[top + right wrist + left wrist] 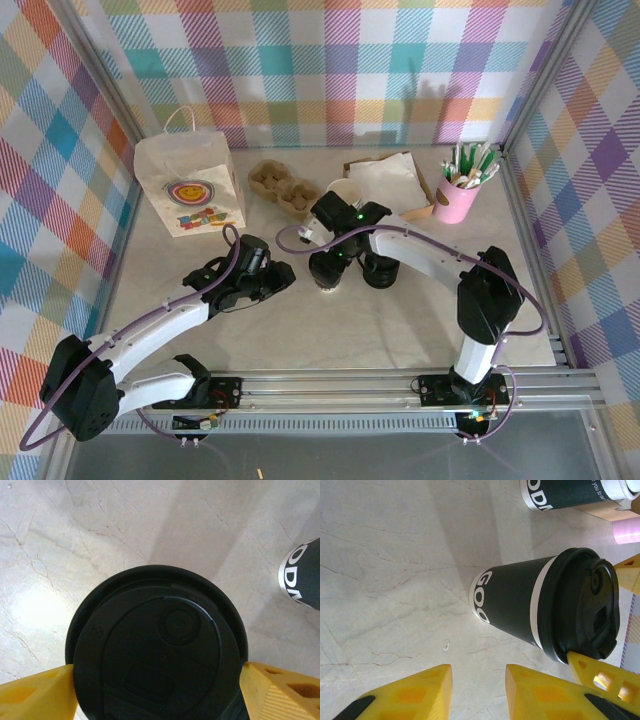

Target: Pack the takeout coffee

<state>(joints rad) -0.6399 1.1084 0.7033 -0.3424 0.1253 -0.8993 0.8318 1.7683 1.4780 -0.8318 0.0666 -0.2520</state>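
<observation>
From above: plaid walls point(330, 60) around marbled counter point(330, 330); beyond left tool point(272, 277), paper bag point(190, 185); beyond right tool point(330, 265), pink cup point(457, 200) stuffed with sticks. Left wrist: tool apart, empty, takeout coffee point(530, 605) upright just ahead. Right wrist: tool astride its lid point(155, 645); clamped or not, cannot tell.

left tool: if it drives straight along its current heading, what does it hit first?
Most likely the takeout coffee: its lower end stands in line ahead of the left tool, with bare table between. Depth is unclear, so it might only graze it.
</observation>
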